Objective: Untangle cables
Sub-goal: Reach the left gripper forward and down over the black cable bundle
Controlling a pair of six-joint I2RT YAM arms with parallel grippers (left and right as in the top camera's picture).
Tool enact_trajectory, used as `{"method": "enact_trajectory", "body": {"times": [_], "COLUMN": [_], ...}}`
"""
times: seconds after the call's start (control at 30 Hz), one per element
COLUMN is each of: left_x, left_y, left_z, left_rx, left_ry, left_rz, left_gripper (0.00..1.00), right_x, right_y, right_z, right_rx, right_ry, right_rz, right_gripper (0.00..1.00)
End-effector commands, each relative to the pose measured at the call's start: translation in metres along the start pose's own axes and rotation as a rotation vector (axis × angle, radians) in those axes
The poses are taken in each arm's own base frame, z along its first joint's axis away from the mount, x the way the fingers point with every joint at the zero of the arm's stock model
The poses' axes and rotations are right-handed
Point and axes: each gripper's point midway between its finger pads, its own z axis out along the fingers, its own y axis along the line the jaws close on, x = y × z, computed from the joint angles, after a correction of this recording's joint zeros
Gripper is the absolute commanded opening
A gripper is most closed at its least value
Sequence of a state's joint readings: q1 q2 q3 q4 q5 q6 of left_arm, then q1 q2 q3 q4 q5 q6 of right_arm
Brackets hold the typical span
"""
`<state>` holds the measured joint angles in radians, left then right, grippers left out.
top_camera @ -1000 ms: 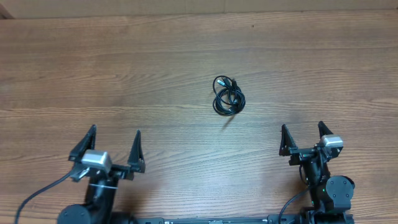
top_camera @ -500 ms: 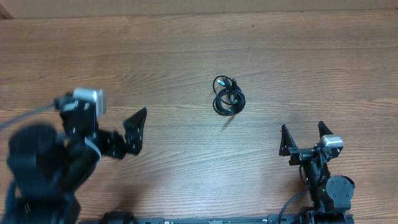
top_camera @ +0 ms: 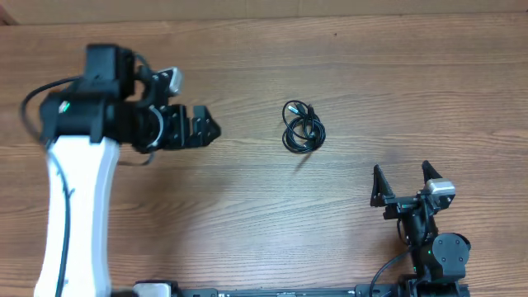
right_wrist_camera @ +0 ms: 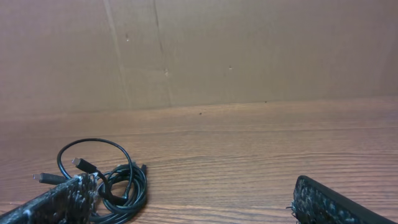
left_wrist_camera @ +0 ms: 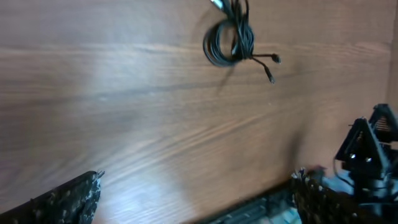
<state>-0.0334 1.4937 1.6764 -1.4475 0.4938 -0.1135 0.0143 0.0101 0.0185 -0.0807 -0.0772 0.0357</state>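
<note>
- overhead: the cables [top_camera: 303, 126] lie in one small bunched coil near the middle of the table [top_camera: 346, 49], touching neither arm. the left gripper [top_camera: 205, 127] hovers to the coil's left, turned side-on and near it. the right gripper [top_camera: 402, 172] sits low on the right, well apart from the coil, released and empty.
- left wrist: the coil shows at the top, with two plug ends [left_wrist_camera: 273, 60] sticking out to one side. the left claw's jaws stand wide over bare wood, grasping nothing. i'd bring it onto a free plug end rather than the dense loops, so a pull draws one strand out instead of tightening the bunch.
- right wrist: the coil lies low on the left, one loop arching up. i'd judge this claw is best used to pin the bundle while the other draws a strand away.
</note>
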Motion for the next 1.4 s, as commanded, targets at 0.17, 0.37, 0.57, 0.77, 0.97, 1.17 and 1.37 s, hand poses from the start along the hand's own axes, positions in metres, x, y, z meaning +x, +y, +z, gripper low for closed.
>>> {"method": "enact_trajectory", "body": {"times": [0.17, 0.37, 0.57, 0.77, 0.97, 1.17, 1.37], "left_x": [-0.011, -0.015, -0.027, -0.036, -0.038, -0.041, -0.03], "left_y": [-0.01, -0.015, -0.019, -0.045, -0.068, -0.08, -0.068], "left_z": [0.067, 0.112, 0.146, 0.175, 0.208, 0.245, 0.275], "left_rx": [0.075, -0.02, -0.209, -0.239, -0.198, -0.17, -0.208], "left_ry": [0.188, 0.229, 0.133, 0.05, 0.029, 0.019, 0.073], "left_rz": [-0.063, -0.119, -0.083, -0.018, -0.017, 0.022, 0.03], "left_gripper": [0.39, 0.04, 0.04, 0.49, 0.62, 0.49, 0.07], "right_x": [0.003, 0.003, 0.003, 0.003, 0.003, 0.003, 0.003], "right_y": [-0.003, -0.003, -0.003, -0.003, -0.003, -0.003, -0.003], "right_z": [0.0, 0.0, 0.0, 0.0, 0.0, 0.0, 0.0], "right_rx": [0.012, 0.012, 0.012, 0.012, 0.012, 0.012, 0.012], "right_ry": [-0.001, -0.001, -0.001, -0.001, -0.001, -0.001, -0.001], "right_rz": [-0.003, -0.004, -0.003, -0.004, -0.003, -0.003, -0.003], "right_gripper": [1.0, 1.0, 1.0, 1.0, 1.0, 1.0, 1.0]}}
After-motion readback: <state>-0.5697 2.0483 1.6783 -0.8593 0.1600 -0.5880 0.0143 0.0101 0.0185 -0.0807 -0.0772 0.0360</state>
